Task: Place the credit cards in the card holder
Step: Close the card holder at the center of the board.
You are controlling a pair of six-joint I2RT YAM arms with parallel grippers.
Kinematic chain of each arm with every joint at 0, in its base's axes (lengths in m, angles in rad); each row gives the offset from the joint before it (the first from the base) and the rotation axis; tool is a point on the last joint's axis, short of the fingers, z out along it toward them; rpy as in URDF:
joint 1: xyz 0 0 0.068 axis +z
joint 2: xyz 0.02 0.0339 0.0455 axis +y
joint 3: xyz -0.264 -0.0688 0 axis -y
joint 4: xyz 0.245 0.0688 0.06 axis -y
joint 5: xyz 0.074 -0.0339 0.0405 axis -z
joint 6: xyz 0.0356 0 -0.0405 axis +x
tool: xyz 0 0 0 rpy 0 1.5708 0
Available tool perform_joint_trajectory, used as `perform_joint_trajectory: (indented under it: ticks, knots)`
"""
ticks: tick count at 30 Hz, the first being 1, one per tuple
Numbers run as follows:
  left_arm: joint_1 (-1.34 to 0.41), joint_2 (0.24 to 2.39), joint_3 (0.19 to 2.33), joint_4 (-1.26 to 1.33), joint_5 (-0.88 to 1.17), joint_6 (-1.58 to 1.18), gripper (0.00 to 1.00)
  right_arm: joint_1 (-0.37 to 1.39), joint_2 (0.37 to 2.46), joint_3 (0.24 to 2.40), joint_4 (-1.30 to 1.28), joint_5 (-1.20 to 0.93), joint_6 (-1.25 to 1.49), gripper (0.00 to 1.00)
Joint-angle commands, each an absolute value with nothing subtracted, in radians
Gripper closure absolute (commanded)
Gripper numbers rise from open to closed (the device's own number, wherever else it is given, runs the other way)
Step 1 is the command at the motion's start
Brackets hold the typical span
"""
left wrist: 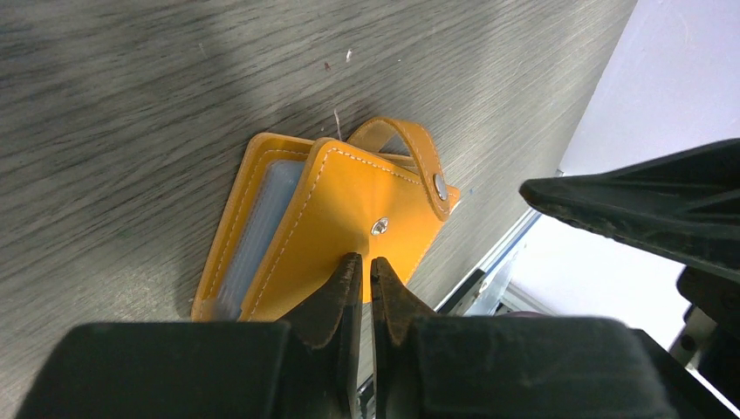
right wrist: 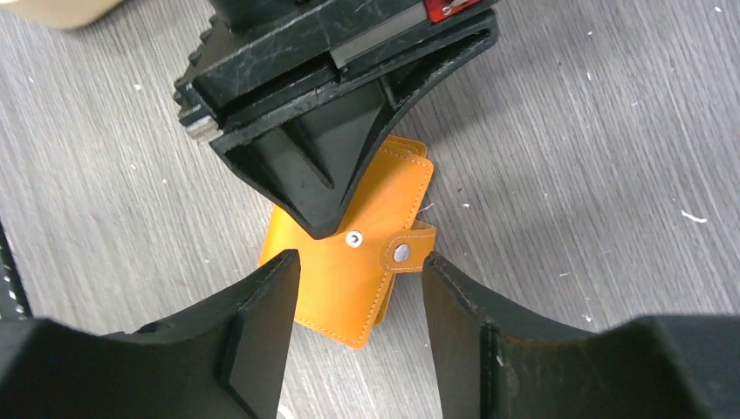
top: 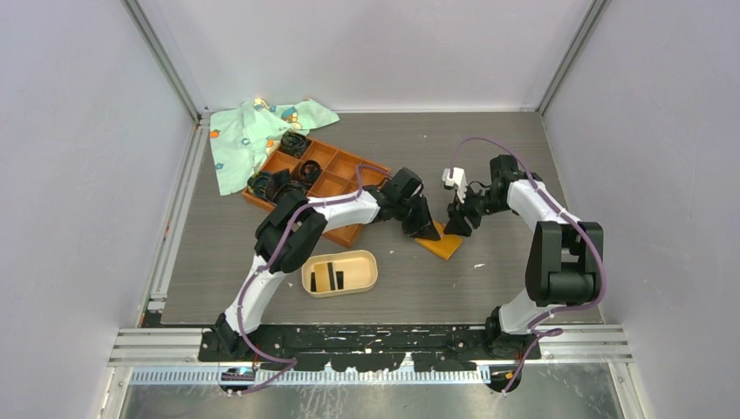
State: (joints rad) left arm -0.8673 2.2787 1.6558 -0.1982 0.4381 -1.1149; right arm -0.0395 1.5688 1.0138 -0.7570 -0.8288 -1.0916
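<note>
Wallet (left wrist: 349, 209): orange, pale stitching along the edges, silver snaps; blue-grey sleeves inside.
Container (top: 370, 266): beige, paler floor.
Cards (top: 336, 278): dark, probably black; too small to be sure.
Tray (top: 336, 183): orange-brown.
Bands (top: 295, 142): black.
Cloth (top: 244, 140): mint green with a small orange, white and blue print.
Tabletop (top: 419, 292): grey woodgrain.
Left pincer (left wrist: 365, 271), right pincer (right wrist: 359, 260): black.

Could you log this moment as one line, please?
left gripper shut, tips on orange wallet | right gripper open over its strap | beige container: cards inside
</note>
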Motion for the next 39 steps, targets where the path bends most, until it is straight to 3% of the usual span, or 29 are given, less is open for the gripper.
perform_joint_trajectory:
  ticks: [1,13,21,30,35,39]
  knots:
    - [-0.862,2.273,1.645,-0.187,0.429,-1.102,0.91,-0.037,1.602,1.046,-0.788,-0.817,-1.266,0.41]
    - [-0.862,2.284,1.661,-0.194,0.436,-1.101,0.91,-0.024,1.648,1.043,-0.693,-0.749,-1.209,0.48]
    - [-0.862,2.286,1.664,-0.198,0.439,-1.099,0.92,-0.003,1.668,1.058,-0.700,-0.739,-1.214,0.61]
    - [-0.861,2.285,1.663,-0.192,0.440,-1.099,0.92,-0.003,1.676,1.085,-0.730,-0.732,-1.217,0.89]
    - [-0.861,2.284,1.661,-0.193,0.439,-1.099,0.92,-0.005,1.671,1.100,-0.750,-0.733,-1.208,0.99]
    - [-0.859,2.281,1.658,-0.192,0.438,-1.099,0.92,-0.006,1.660,1.115,-0.792,-0.761,-1.203,0.99]
